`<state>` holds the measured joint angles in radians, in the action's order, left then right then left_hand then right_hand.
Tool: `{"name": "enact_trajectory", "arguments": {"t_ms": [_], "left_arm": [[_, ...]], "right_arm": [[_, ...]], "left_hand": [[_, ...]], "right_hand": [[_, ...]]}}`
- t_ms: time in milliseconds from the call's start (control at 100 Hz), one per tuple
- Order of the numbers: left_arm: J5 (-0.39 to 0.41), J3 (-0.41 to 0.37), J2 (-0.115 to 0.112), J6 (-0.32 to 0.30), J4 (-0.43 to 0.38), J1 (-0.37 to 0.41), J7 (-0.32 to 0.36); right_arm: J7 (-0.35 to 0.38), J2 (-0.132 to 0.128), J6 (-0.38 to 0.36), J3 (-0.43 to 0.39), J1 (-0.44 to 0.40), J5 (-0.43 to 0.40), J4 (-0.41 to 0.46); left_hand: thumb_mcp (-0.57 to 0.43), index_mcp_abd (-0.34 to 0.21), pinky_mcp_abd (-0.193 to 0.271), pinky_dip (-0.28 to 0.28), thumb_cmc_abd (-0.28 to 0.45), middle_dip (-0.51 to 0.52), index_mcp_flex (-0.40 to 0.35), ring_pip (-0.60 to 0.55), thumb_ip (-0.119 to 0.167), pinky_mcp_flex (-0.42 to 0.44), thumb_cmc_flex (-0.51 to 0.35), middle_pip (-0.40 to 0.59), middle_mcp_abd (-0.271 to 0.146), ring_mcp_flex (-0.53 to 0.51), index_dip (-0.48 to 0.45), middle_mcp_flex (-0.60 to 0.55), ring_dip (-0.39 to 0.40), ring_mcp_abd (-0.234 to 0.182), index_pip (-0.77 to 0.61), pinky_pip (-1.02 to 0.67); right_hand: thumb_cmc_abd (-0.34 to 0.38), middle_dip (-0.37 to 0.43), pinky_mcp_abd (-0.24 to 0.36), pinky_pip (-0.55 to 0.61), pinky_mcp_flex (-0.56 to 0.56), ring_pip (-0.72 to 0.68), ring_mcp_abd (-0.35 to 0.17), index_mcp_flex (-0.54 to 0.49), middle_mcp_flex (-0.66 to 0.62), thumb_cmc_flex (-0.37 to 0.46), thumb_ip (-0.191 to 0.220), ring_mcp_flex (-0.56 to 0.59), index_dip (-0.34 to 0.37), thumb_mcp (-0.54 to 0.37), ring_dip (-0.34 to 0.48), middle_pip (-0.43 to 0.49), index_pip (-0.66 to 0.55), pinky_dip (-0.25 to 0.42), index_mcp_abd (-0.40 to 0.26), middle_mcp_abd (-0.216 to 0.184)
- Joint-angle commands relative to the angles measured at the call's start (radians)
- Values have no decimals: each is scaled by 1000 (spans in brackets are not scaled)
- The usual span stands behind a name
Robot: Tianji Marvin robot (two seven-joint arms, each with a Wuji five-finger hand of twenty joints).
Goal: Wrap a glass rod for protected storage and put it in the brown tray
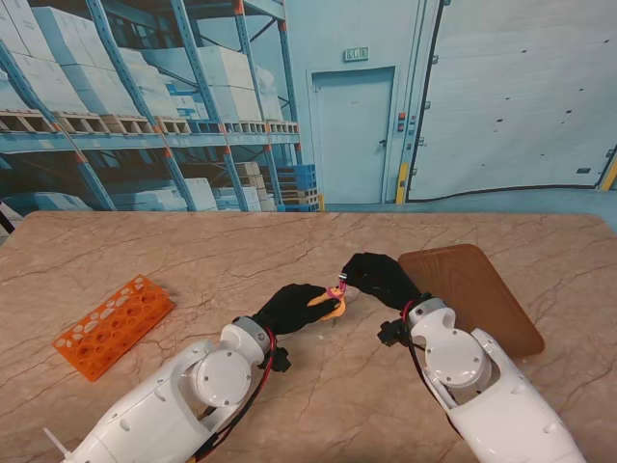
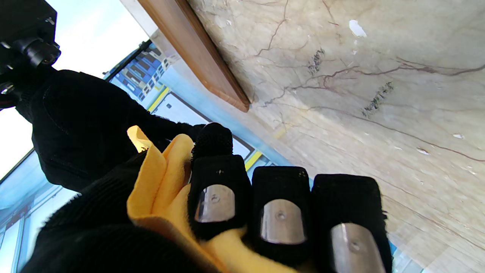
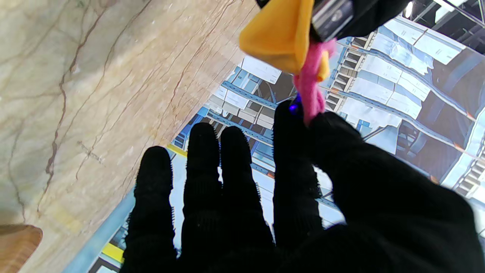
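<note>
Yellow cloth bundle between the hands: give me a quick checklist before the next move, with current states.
1. Left hand grips the yellow cloth: ok.
2. Right hand pinches the pink tie: ok.
3. Glass rod inside the cloth: cannot tell, it is hidden.
4. Tie closed around the bundle: cannot tell.
5. Brown tray on the right, nothing on it: ok.
6. Orange rack far left, away from the hands: ok.
</note>
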<state>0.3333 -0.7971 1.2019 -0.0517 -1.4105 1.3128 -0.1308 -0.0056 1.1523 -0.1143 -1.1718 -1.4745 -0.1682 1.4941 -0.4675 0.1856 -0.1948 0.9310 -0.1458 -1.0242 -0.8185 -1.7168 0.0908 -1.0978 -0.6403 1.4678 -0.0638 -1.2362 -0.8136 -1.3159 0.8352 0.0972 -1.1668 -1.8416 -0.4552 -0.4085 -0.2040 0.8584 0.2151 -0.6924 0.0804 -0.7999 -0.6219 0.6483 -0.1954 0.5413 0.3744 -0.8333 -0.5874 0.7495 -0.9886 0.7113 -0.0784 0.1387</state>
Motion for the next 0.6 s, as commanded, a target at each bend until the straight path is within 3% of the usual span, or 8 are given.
{"name": "enact_trajectory", "arguments": {"t_ms": [0,310,590], "left_arm": [[-3,1,6,-3,-1,7,0],[-4,-2,8,-2,-1,9,-9],[-4,-7,9,-5,-2,11,-14]], "right_arm": [[14,5,13,-1,-9,9,17],[89,1,85,-23,-24,121,46],[125,-4,118,-30,-33,154,62]], "left_hand": [[-5,40,24,13,34,1,-50,-109,6,-9,-5,80,-49,-34,-15,-25,-5,10,-89,-252],[2,39,23,9,38,3,-40,-109,1,-9,-7,75,-47,-34,-13,-25,-5,10,-84,-252],[10,36,24,5,39,3,-35,-107,-5,-9,-7,71,-48,-34,-12,-25,-5,11,-82,-252]], "right_hand": [[48,9,3,-3,-7,15,-6,-11,-13,34,31,13,26,22,-12,-17,-16,19,-15,-4],[94,7,15,-12,-11,31,-14,34,19,91,43,-8,66,73,-7,-29,-5,24,-9,-3],[108,7,21,-15,-9,43,-16,72,34,139,72,-14,76,79,-3,-34,4,27,-9,-2]]}}
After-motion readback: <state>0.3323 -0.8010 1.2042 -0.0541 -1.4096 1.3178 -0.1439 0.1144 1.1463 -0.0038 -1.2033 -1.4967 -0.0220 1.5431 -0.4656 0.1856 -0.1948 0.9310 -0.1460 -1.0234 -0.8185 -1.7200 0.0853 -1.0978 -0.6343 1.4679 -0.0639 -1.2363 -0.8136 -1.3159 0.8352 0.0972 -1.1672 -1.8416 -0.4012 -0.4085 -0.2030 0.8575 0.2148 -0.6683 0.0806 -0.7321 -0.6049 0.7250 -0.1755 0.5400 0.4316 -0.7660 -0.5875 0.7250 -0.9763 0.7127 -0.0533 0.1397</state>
